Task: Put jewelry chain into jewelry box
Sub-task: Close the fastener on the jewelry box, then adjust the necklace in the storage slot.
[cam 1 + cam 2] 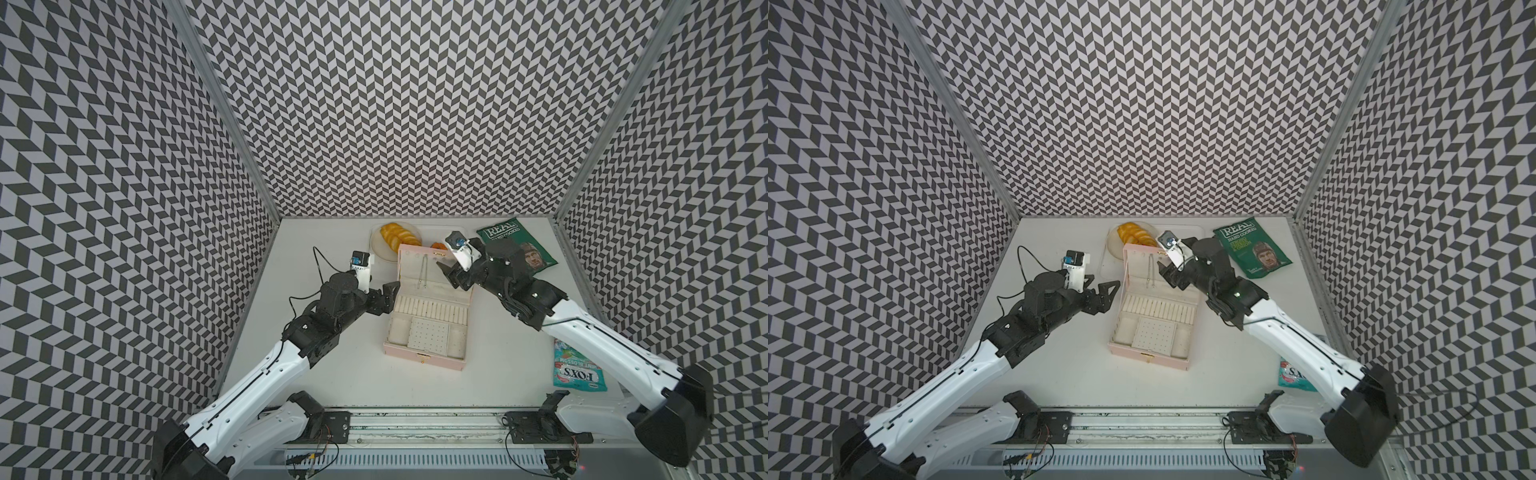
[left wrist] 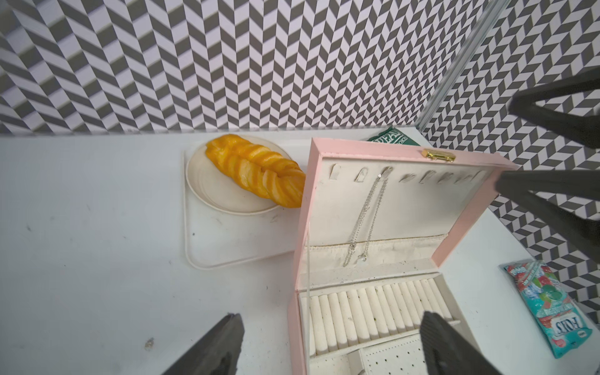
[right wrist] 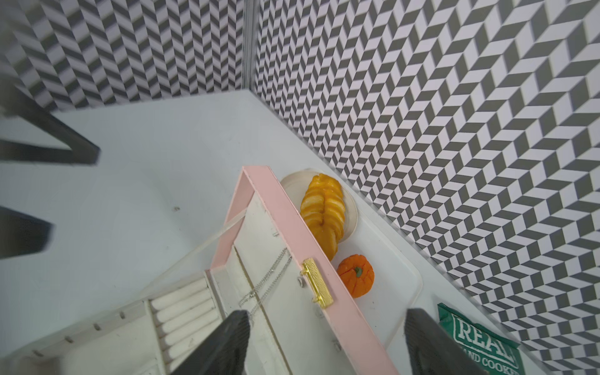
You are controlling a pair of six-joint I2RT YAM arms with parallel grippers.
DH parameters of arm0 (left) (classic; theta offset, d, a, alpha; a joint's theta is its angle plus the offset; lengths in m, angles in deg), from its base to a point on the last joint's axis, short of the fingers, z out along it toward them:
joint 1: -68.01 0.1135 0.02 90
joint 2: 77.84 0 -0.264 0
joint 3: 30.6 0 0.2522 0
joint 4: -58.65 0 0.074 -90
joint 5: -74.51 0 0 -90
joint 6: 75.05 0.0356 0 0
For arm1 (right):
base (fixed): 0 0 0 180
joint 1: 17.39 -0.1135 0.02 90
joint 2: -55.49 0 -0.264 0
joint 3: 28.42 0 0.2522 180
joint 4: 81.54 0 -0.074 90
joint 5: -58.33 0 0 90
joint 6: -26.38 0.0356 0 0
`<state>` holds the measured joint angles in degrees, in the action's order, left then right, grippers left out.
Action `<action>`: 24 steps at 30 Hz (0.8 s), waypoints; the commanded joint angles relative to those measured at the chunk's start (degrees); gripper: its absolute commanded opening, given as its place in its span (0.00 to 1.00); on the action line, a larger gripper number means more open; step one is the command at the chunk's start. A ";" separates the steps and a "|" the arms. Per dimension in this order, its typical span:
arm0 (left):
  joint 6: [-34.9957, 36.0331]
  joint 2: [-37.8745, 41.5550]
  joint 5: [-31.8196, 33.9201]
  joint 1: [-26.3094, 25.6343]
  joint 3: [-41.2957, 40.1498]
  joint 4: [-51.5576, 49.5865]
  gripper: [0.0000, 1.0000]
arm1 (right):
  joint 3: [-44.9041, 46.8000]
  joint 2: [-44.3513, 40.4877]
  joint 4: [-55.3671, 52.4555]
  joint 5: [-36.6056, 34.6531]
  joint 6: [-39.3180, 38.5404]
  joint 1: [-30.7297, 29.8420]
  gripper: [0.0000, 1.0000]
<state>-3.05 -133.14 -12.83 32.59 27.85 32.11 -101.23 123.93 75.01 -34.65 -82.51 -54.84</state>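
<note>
One jewelry chain [image 2: 366,207] hangs inside jewelry box [image 2: 373,151].

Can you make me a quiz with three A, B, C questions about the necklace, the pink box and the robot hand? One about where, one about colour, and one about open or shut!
1. Where in the jewelry box is the jewelry chain?
A piled in its base
B hanging from a hook inside its raised lid
C draped over the lid's top edge

2. What colour is the box on the outside?
A pink
B green
C blue

3. How is the right gripper?
A shut on the chain
B shut on the lid
C open, holding nothing

Answers:
1 B: the chain drops from a lid hook down the cream lining.
2 A: the walls and lid rim are pale pink.
3 C: its fingers stand wide apart and grip nothing.
</note>
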 commanded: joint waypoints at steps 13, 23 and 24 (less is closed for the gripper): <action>-5.20 -19.00 -0.32 -5.39 6.98 7.84 0.48 | 27.05 -28.09 10.80 -12.11 23.25 -0.17 1.00; -7.21 -28.40 1.99 -5.89 12.02 9.92 0.31 | 28.42 -34.06 10.13 -15.89 25.76 -0.17 1.00; -7.30 -29.16 2.08 -5.89 12.53 9.84 0.29 | 28.31 -33.96 10.06 -15.77 25.68 -0.17 1.00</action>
<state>-9.96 -161.06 -12.03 26.89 37.75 39.78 -72.97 89.97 82.96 -49.21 -57.92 -54.86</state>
